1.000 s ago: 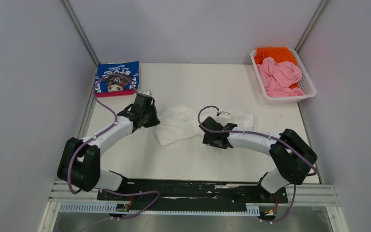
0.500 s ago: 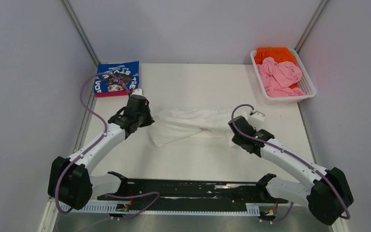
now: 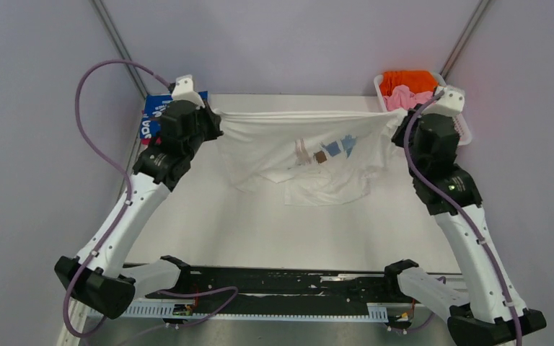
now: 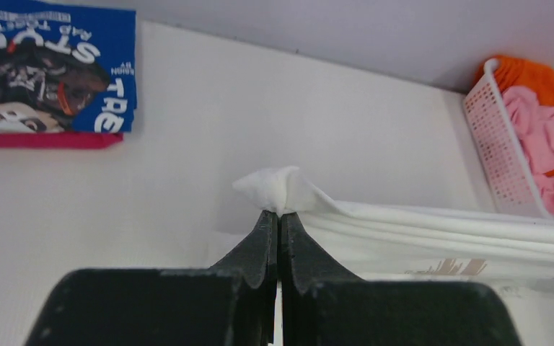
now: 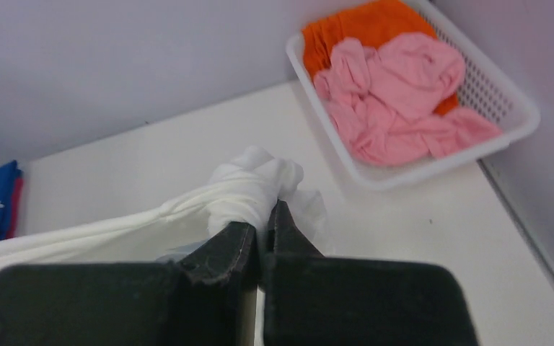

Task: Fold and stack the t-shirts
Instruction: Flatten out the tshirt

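A white t-shirt (image 3: 310, 148) with tan, brown and blue brush strokes hangs stretched above the table, its lower part drooping toward the surface. My left gripper (image 3: 215, 115) is shut on its left end, a white bunch (image 4: 278, 189) poking past the tips. At the other end my right gripper (image 3: 395, 115) is shut on a knotted wad of the same cloth (image 5: 249, 189). A folded blue t-shirt (image 4: 47, 65) with white lettering lies at the back left on a pink one. Pink (image 5: 397, 94) and orange (image 5: 357, 25) t-shirts fill the basket.
The white mesh basket (image 3: 463, 133) stands at the back right corner, close behind my right wrist. Grey walls close in the table on the left, back and right. The arms' black base rail (image 3: 288, 281) runs along the near edge.
Both arms have risen and swung outward and back, lifting the white t-shirt off the table and pulling it taut. My right gripper closed on the cloth during that second.
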Controlling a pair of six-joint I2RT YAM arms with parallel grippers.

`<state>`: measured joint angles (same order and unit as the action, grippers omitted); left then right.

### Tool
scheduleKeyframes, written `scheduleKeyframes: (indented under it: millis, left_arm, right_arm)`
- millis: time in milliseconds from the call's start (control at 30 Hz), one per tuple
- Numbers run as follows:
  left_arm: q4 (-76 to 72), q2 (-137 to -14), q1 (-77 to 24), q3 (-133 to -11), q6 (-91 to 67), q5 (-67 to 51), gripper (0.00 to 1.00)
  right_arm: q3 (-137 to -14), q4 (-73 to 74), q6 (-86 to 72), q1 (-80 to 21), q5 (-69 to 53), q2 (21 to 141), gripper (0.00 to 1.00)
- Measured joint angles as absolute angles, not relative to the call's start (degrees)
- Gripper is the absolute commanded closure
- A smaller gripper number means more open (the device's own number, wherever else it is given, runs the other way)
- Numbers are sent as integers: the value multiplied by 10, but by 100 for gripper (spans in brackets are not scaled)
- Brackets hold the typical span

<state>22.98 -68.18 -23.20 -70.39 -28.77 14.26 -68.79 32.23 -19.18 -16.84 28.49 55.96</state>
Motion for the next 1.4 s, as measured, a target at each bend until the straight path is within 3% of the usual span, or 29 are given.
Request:
scheduleKeyframes:
  millis: [333,667,900,1133,1200,1233,1300,1333,1367,1400]
  left_arm:
    - [229,-556,-232,-852,-205,122,100]
    - [231,-462,-232,-958,-176,34,100]
    - [237,-475,-232,-961,-165,57,100]
    - [212,-603,-229,-889,-149,228,99]
    - [197,-688,-212,-862,-151,274,91]
    - [190,-726,-201,-849,-154,288,79]
    - [181,-822,-176,-816,-171,301,64]
    - [182,-861,-167,-805,-177,304,54]
    - [187,-909,-156,-800,-186,310,31]
    - [190,-952,-147,-799,-191,312,23]
  right_arm:
    - [-945,340,-12,-167,75,510,100]
    - [-1159,407,54,-166,-107,492,100]
    - [-1142,419,73,-165,-107,493,100]
    - [-1019,407,79,-166,11,575,99]
    - [-973,399,69,-166,50,627,96]
    - [-952,395,61,-166,65,656,94]
    - [-910,383,39,-166,91,734,85]
    - [-895,379,28,-166,99,776,71]
    - [-887,379,15,-164,108,832,55]
    - [-886,378,3,-164,114,872,42]
